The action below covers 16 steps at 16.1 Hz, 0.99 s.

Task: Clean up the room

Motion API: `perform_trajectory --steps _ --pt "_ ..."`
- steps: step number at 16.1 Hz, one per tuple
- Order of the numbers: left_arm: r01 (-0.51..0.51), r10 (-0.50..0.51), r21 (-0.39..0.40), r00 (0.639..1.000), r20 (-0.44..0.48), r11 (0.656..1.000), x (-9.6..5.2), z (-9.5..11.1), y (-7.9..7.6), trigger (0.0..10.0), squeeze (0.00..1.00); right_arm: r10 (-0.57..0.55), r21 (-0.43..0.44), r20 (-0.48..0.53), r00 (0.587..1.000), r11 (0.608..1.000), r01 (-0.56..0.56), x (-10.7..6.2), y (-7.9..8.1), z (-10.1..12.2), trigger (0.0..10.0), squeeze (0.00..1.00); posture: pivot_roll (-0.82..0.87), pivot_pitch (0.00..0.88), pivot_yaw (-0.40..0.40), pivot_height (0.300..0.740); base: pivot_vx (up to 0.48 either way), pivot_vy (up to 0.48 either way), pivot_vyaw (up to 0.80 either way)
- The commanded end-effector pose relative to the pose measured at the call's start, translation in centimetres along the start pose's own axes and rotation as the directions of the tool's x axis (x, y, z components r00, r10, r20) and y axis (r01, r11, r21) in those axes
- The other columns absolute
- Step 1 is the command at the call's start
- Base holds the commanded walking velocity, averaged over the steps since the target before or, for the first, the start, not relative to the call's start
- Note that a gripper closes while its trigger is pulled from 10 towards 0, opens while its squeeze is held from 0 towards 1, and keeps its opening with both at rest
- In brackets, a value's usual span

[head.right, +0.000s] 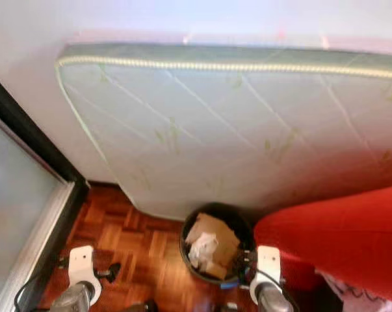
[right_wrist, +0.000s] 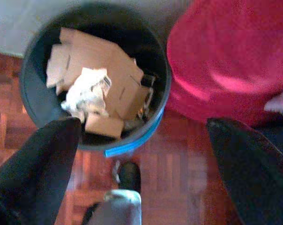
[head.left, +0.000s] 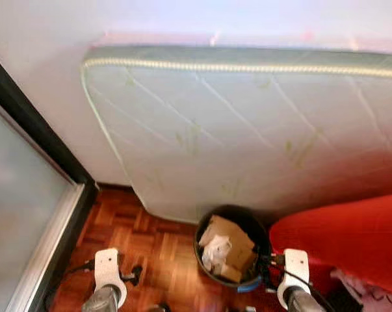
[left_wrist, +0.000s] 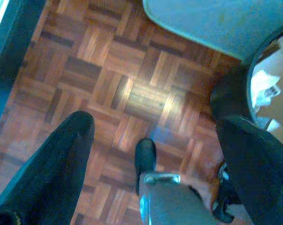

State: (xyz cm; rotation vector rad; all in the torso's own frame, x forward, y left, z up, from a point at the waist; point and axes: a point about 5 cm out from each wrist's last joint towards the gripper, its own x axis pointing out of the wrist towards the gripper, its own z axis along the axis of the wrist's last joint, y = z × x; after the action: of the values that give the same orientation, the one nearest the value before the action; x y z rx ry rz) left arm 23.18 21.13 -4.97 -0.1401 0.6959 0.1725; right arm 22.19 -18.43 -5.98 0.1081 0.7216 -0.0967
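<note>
**Operator:** Two grippers, both empty and spread wide. From my seat the left gripper (left_wrist: 153,136) hangs over bare parquet floor (left_wrist: 108,84), fingers (left_wrist: 52,164) well apart and nothing between them. The right gripper (right_wrist: 141,140) is splayed the same way, hanging just beside the bin (right_wrist: 33,101).

**Supervisor:** Where's the bin in the room?

**Operator:** I see it on the floor between the two arms, nearer my right one, up against the foot of a pale quilted mattress (head.left: 248,130) that leans on the wall (head.left: 39,58). It is a dark round bin with a strip of blue at its rim.

**Supervisor:** What's in it?

**Operator:** Flattened cardboard pieces (right_wrist: 118,70) and a crumpled white paper (right_wrist: 85,91) lying on top of them.

**Supervisor:** Anything beside it?

**Operator:** A large red cushion-like thing (head.left: 352,234) just to the right of the bin; I cannot tell whether they touch. On my far left there is a frosted glass door (head.left: 17,195) in a dark frame.
</note>
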Motion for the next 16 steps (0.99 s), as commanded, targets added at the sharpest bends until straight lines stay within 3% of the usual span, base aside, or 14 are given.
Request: perform_trajectory --steps 1,3,7,16 --pt "-0.023 0.024 0.014 0.999 -0.042 1.0 -0.2 -0.7 0.8 10.0 0.0 -0.012 0.011 -0.034 0.999 1.0 0.012 -0.1 -0.1 -0.7 10.0 0.0 0.05 0.053 0.032 0.735 0.0 0.0 0.0" --pt "-0.013 0.013 0.012 1.0 -0.026 1.0 0.1 0.4 0.5 10.0 0.0 -0.004 0.003 -0.015 1.0 1.0 0.004 0.2 0.1 0.5 10.0 0.0 0.04 0.006 0.034 0.735 0.0 0.0 0.0" --pt "0.001 -0.001 0.013 1.0 -0.019 1.0 0.4 0.9 -0.1 10.0 0.0 0.0 -0.009 -0.008 1.0 1.0 0.0 0.4 -0.1 0.9 10.0 0.0 0.04 0.0 0.016 0.735 0.0 0.0 0.0" --pt "0.008 -0.008 -0.003 0.997 -0.074 1.0 -0.4 -2.1 -0.7 10.0 0.0 -0.033 0.013 -0.073 0.997 0.999 0.034 -0.8 -1.8 -2.0 10.0 0.0 0.0 0.0 -0.018 0.735 0.0 0.0 0.0"
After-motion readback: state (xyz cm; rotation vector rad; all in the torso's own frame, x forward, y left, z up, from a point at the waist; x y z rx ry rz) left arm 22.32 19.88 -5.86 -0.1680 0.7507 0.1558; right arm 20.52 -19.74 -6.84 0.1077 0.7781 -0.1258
